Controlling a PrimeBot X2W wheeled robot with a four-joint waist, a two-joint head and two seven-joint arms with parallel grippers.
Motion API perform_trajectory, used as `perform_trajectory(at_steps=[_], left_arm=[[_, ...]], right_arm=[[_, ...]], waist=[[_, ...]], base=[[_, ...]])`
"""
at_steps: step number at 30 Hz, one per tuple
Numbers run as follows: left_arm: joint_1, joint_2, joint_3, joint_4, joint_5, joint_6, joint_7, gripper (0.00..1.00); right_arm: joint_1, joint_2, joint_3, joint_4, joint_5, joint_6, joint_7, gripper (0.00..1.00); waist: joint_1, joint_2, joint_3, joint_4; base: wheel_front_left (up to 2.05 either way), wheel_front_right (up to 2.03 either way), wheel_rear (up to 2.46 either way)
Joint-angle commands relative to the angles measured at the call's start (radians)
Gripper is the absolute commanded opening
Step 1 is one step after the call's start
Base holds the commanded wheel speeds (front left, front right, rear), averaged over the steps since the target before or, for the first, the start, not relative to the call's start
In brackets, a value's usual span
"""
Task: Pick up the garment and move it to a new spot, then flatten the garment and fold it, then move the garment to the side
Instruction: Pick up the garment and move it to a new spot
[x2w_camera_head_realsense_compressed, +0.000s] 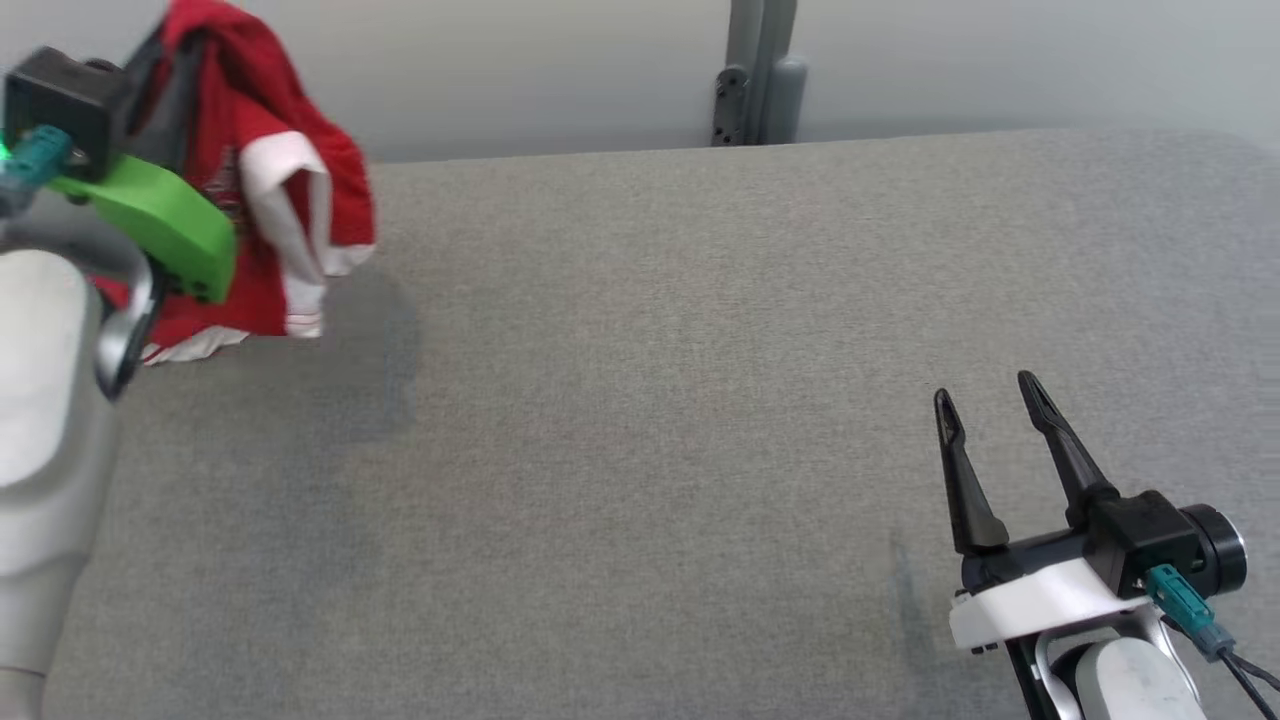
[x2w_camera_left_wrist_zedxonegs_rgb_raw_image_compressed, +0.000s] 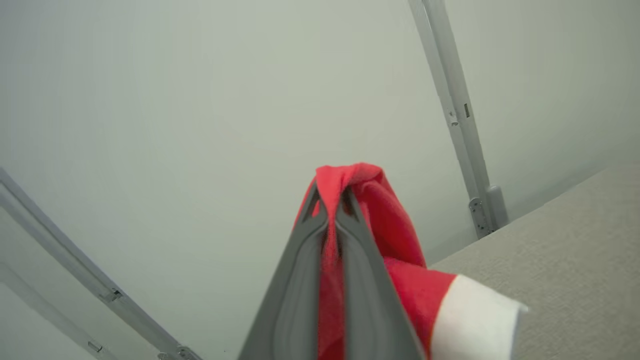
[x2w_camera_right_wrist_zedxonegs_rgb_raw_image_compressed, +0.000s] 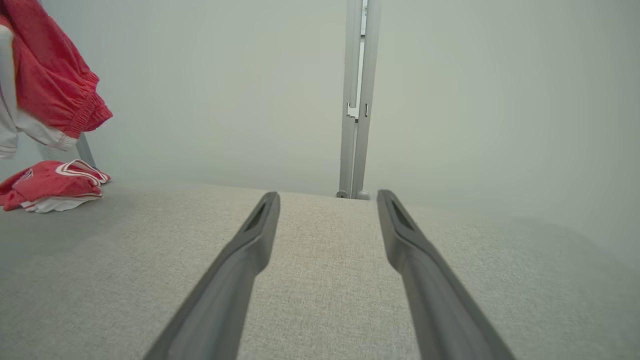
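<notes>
The left gripper was clamped tight on a fold of the red-and-white garment, which hung below it, its lower end resting on the grey counter. The right gripper stood wide and empty, well to the garment's right.

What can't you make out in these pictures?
- Garment print: head view, blurred, partly behind the green bracket.
- Garment's top: right wrist view, cut off by the upper edge.
- Left hand tips: left wrist view, partly under cloth.
</notes>
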Motion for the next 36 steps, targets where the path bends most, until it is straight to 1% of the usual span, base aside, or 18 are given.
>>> perform_trajectory(at_steps=[1, 4, 7, 10, 13, 16, 20, 24, 27, 29, 30, 31, 32, 36], left_arm=[[0.03, -0.003, -0.027, -0.049, -0.028, 0.0, 0.013, 0.0], [0.077, -0.003, -0.088, -0.176, -0.081, 0.0, 0.044, 0.0], [0.127, -0.013, -0.125, -0.276, -0.118, -0.001, 0.066, 0.0], [0.19, -0.041, -0.16, -0.346, -0.148, -0.001, 0.07, 0.0], [0.241, -0.073, -0.202, -0.36, -0.16, -0.001, 0.051, 0.0], [0.275, -0.111, -0.257, -0.319, -0.161, -0.001, 0.02, 0.0], [0.277, -0.149, -0.309, -0.194, -0.145, -0.001, -0.022, 0.0], [0.248, -0.17, -0.315, -0.042, -0.132, 0.004, -0.061, 0.0], [0.227, -0.191, -0.298, 0.063, -0.14, 0.019, -0.087, 0.0], [0.219, -0.208, -0.279, 0.118, -0.149, 0.038, -0.102, 0.0], [0.217, -0.216, -0.275, 0.142, -0.148, 0.043, -0.107, 0.22], [0.215, -0.223, -0.271, 0.159, -0.148, 0.048, -0.111, 0.5], [0.212, -0.232, -0.263, 0.174, -0.151, 0.055, -0.118, 1.0], [0.229, -0.263, -0.23, 0.202, -0.17, 0.059, -0.126, 1.0]], right_arm=[[0.022, -0.003, -0.008, 0.002, 0.003, 0.0, -0.003, 1.0], [0.042, -0.003, -0.023, -0.001, 0.004, 0.0, -0.003, 1.0], [0.053, -0.003, -0.032, -0.005, 0.009, 0.0, -0.003, 1.0], [0.052, -0.003, -0.036, -0.01, 0.013, 0.0, -0.003, 1.0], [0.041, -0.002, -0.036, -0.011, 0.018, 0.0, -0.003, 1.0], [0.023, -0.003, -0.026, -0.016, 0.023, 0.0, -0.003, 1.0], [0.002, -0.003, -0.02, -0.02, 0.028, 0.0, -0.003, 1.0], [-0.015, -0.002, -0.015, -0.022, 0.035, 0.0, -0.003, 1.0], [-0.023, -0.003, -0.013, -0.019, 0.038, 0.0, -0.003, 1.0], [-0.028, -0.003, -0.011, -0.015, 0.039, 0.0, -0.003, 1.0], [-0.028, -0.003, -0.01, -0.013, 0.04, 0.0, -0.003, 1.0], [-0.029, -0.003, -0.01, -0.011, 0.04, 0.0, -0.003, 1.0], [-0.031, -0.003, -0.01, -0.009, 0.04, 0.0, -0.003, 1.0], [-0.03, -0.003, -0.008, -0.002, 0.038, 0.0, -0.003, 1.0]], waist=[[0.0001, -0.0001, -0.078, -0.091], [0.0001, -0.0001, -0.086, -0.129], [0.0001, -0.0001, -0.081, -0.166], [0.0001, -0.0001, -0.065, -0.201], [0.0001, -0.0001, -0.041, -0.226], [0.0001, -0.0001, -0.01, -0.249], [0.0001, -0.0001, 0.032, -0.273], [0.0001, -0.0001, 0.069, -0.289], [0.0001, -0.0001, 0.091, -0.291], [0.0001, -0.0001, 0.098, -0.289], [0.0001, -0.0001, 0.1, -0.286], [0.0001, -0.0001, 0.1, -0.283], [0.0001, -0.0001, 0.099, -0.278], [0.0001, -0.0001, 0.083, -0.251]], base=[[0.0, 0.0, 0.0], [0.0, 0.0, 0.0], [0.0, 0.0, 0.0], [0.0, 0.0, 0.0], [0.0, 0.0, 0.0], [0.0, 0.0, 0.0], [0.0, 0.0, 0.0], [0.0, 0.0, 0.0], [0.0, 0.0, 0.0], [0.0, 0.0, 0.0], [0.0, 0.0, 0.0], [0.0, 0.0, 0.0], [0.0, 0.0, 0.0], [0.0, 0.0, 0.0]])
